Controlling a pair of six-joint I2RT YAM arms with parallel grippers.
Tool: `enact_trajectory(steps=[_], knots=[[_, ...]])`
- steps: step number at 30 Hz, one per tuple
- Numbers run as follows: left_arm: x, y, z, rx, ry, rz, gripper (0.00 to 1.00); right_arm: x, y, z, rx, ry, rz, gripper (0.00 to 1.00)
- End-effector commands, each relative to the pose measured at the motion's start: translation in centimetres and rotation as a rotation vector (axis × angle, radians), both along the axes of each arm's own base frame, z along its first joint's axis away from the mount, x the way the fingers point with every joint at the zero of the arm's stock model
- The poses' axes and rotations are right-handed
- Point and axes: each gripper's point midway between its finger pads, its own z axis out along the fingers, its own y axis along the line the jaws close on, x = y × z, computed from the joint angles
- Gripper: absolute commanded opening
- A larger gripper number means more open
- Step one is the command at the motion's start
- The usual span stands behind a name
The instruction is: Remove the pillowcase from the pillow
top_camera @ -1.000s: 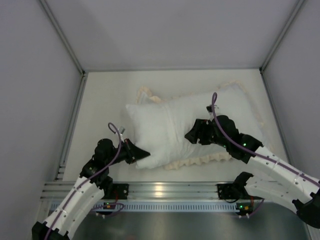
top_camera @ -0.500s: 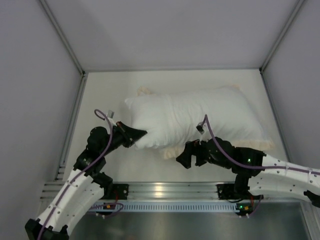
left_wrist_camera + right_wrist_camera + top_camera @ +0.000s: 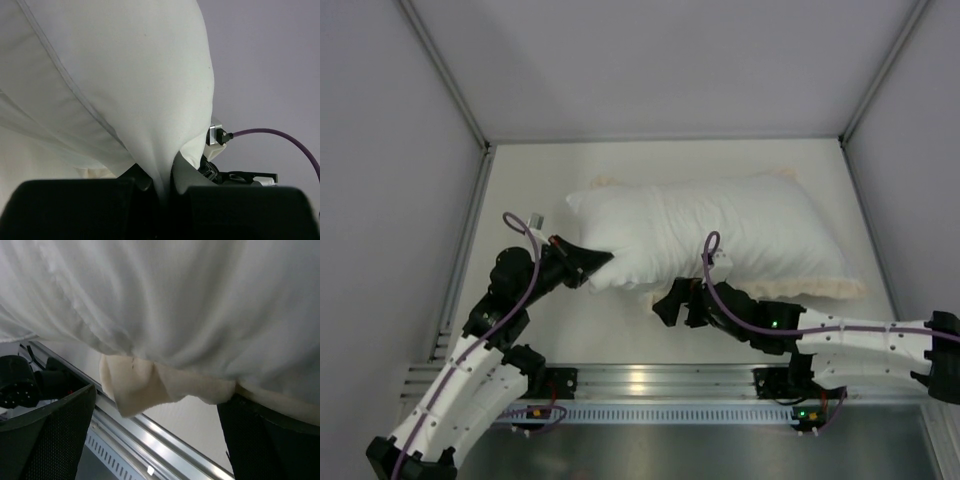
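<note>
The plump white pillow (image 3: 720,235) lies across the middle of the table. The pillowcase shows only as a cream frill (image 3: 835,289) poking out under its right front edge and at its far left corner. My left gripper (image 3: 595,265) is shut on the pillow's near left corner; the left wrist view shows white fabric (image 3: 150,75) pinched between the jaws (image 3: 167,192). My right gripper (image 3: 665,305) is open at the pillow's front edge. In the right wrist view a flap of cream frill (image 3: 145,385) hangs between its spread fingers (image 3: 160,430), touching neither.
An aluminium rail (image 3: 640,380) runs along the table's near edge, close under the right gripper, and also shows in the right wrist view (image 3: 150,435). Grey walls and frame posts close in the left, right and back. The right arm's wrist (image 3: 235,175) shows beyond the held corner.
My right gripper came off the top of the pillow and moved down-left to its front edge. My left gripper moved left and further from the rail with the corner; the pillow now covers most of the frill.
</note>
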Motion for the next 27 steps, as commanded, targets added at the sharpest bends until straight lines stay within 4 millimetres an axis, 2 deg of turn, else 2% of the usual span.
enact_trajectory(steps=[1,4,6,7,9,12,13,14,15,16,18,20,21,22,23,24,25,26,27], knots=[[0.1,0.5,5.8,-0.100,-0.165,0.036,0.00,1.3,3.0,4.2,0.235,-0.031,-0.069,0.96],[0.0,0.4,5.3,-0.104,-0.154,0.033,0.00,1.8,3.9,4.4,0.244,-0.039,-0.080,0.94],[-0.1,0.4,5.2,-0.102,-0.152,0.030,0.00,2.4,4.2,4.5,0.269,-0.037,-0.119,0.89],[-0.2,0.4,5.2,-0.106,-0.152,0.028,0.00,2.7,4.1,3.9,0.260,-0.029,-0.144,0.86],[-0.4,0.4,5.5,-0.111,-0.159,0.023,0.00,3.5,4.0,3.8,0.280,-0.044,-0.197,0.75],[-0.8,0.4,5.6,-0.112,-0.173,0.018,0.00,4.5,3.3,3.3,0.253,-0.067,-0.258,0.29],[-0.9,0.5,5.8,-0.108,-0.181,0.014,0.00,4.8,2.8,3.0,0.238,-0.062,-0.297,0.00],[-0.9,0.6,5.9,-0.099,-0.184,0.018,0.00,5.0,2.4,2.9,0.214,-0.061,-0.315,0.00],[-1.0,0.7,5.5,-0.075,-0.165,0.021,0.00,4.9,1.3,1.9,0.154,-0.057,-0.330,0.00],[-1.1,0.9,6.2,-0.055,-0.186,0.026,0.00,4.9,0.6,1.7,0.138,-0.053,-0.353,0.00],[-1.1,1.7,5.7,-0.014,-0.159,0.064,0.00,5.1,-2.9,0.5,0.047,-0.065,-0.437,0.00],[-1.3,2.3,6.6,0.016,-0.186,0.084,0.00,5.7,-6.2,0.1,0.009,-0.092,-0.532,0.00],[-1.2,2.7,6.6,0.031,-0.183,0.105,0.00,5.8,-7.7,0.8,0.021,-0.096,-0.560,0.00],[-1.3,2.9,6.3,0.054,-0.168,0.113,0.00,6.4,-10.4,0.0,-0.038,-0.090,-0.621,0.00],[-1.5,3.2,6.4,0.073,-0.180,0.119,0.00,6.6,-12.0,-0.7,-0.065,-0.085,-0.639,0.00],[-1.6,3.7,7.1,0.081,-0.191,0.139,0.00,7.6,-14.4,0.6,-0.019,-0.096,-0.712,0.00],[-1.8,4.0,6.8,0.103,-0.175,0.144,0.00,7.8,-16.0,0.4,-0.061,-0.106,-0.724,0.00],[-2.1,4.3,7.0,0.122,-0.184,0.151,0.00,7.8,-17.2,1.4,-0.031,-0.113,-0.738,0.00],[-2.3,4.9,8.3,0.125,-0.208,0.177,0.00,8.1,-18.5,1.7,-0.040,-0.119,-0.770,0.00]])
